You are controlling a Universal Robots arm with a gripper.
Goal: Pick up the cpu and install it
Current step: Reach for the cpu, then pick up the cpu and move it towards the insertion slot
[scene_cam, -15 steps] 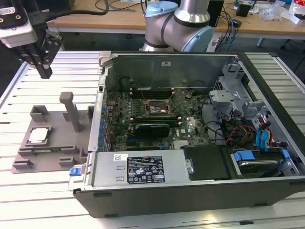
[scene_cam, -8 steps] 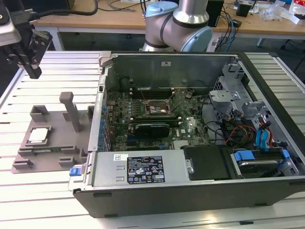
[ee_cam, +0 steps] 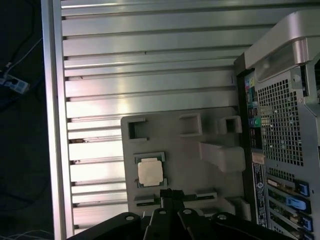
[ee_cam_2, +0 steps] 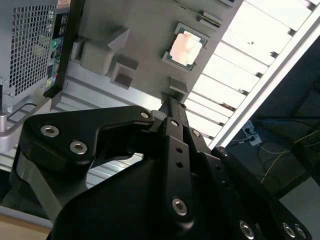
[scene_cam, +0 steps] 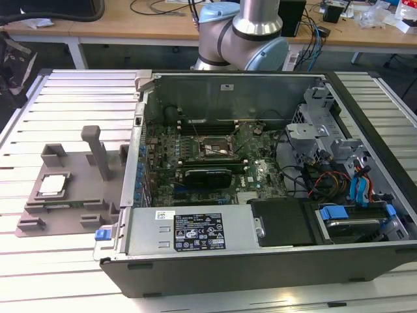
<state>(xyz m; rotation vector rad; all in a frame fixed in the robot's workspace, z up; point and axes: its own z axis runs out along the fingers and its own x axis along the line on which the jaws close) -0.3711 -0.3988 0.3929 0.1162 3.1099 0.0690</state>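
Note:
The cpu [scene_cam: 53, 184] is a small silvery square chip lying flat in a recess of the grey plastic tray [scene_cam: 78, 173], at the exterior view's left beside the open computer case. Both wrist views look down on the cpu [ee_cam_2: 185, 48] [ee_cam: 150, 171] from well above. My gripper [ee_cam_2: 170, 101] [ee_cam: 168, 192] hangs high over the tray's edge, apart from the chip. Its black fingers are shut together with nothing between them. The black-framed socket [scene_cam: 218, 149] sits on the motherboard inside the case.
The open computer case [scene_cam: 260, 163] lies on a ribbed metal table [scene_cam: 78, 98], with cables, drive bays and a black card inside. The tray [ee_cam: 175, 150] has upright grey posts [scene_cam: 98, 150]. The arm's body [scene_cam: 241, 32] stands behind the case.

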